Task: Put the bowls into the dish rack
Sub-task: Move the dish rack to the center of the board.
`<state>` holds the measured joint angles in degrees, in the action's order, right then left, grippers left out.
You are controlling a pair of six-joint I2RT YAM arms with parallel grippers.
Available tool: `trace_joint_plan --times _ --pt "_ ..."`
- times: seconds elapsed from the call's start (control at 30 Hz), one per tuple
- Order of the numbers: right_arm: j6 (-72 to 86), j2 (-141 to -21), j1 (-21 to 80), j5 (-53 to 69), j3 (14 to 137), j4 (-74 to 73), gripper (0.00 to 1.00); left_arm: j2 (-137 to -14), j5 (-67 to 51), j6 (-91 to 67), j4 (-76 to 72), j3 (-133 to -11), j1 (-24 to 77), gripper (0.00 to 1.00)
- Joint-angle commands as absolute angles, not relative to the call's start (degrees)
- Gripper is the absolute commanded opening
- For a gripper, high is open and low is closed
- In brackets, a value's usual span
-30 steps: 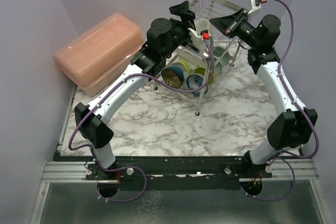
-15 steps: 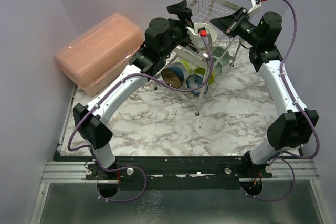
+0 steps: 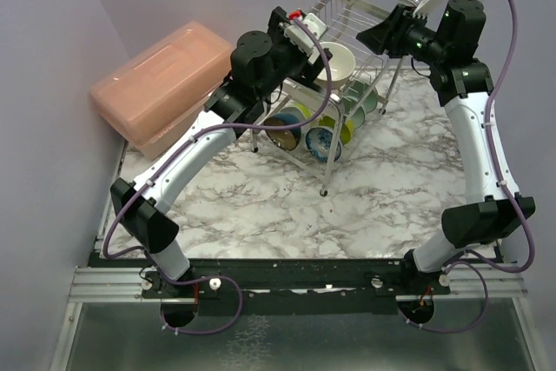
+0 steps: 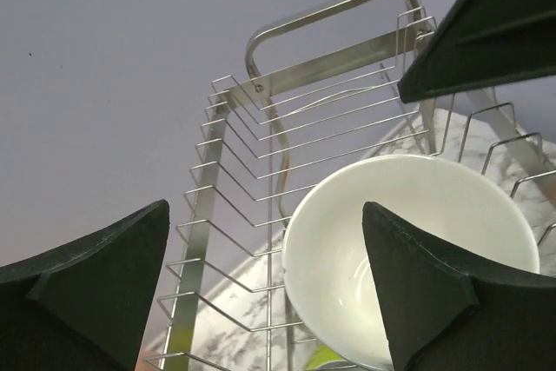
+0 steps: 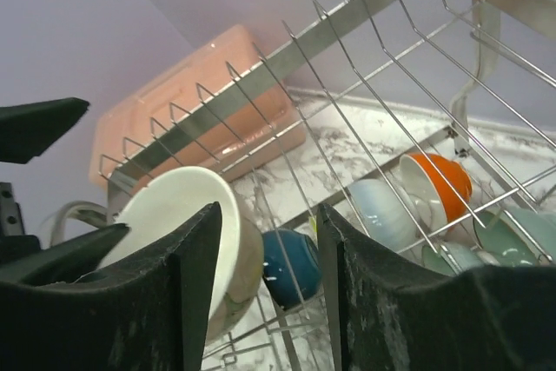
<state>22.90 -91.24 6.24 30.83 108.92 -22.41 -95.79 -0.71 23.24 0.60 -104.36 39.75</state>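
My left claw (image 4: 265, 215) wide, empty, beside white bowl (image 4: 408, 215) sitting in dish rack (image 4: 347, 59) top tier; right claw (image 5: 268, 210) partly spread, empty.

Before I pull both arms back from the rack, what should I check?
1. The white bowl is on the dish rack's upper tier: ok.
2. It sits steady on the wires: cannot tell.
3. The left claw is open with nothing in it: ok.
4. The left claw is clear of the bowl's rim: cannot tell, one finger overlaps it in the wrist view.
5. The right claw has its jaws apart and is empty: ok.
6. The lower-tier bowls are in place: ok.
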Motion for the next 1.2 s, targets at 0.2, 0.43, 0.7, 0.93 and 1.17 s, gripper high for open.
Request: trace_joint_plan --times 0.2,0.43,0.7,0.93,1.17 --pt "14.7 -94.7 8.3 33.1 114.7 -37.3 0.47 -84.0 -1.8 1.3 1.6 -99.8 40.2 0.93" --pt "16.7 -93.1 9.1 39.6 111.2 -35.4 0.5 -81.4 -2.1 -2.1 5.7 -100.0 38.9 0.92" --pt "17.0 -88.8 9.3 36.5 108.4 -38.0 0.49 -77.4 -2.0 -16.8 14.6 -94.9 36.4 0.9" --pt "16.4 -83.6 9.4 27.3 105.6 -33.3 0.61 -70.3 -3.2 -34.8 11.1 -79.9 35.8 0.87" --pt "17.5 -79.0 9.3 24.0 100.1 -28.3 0.69 -56.9 -12.2 -30.8 -13.8 -55.2 36.4 0.87"
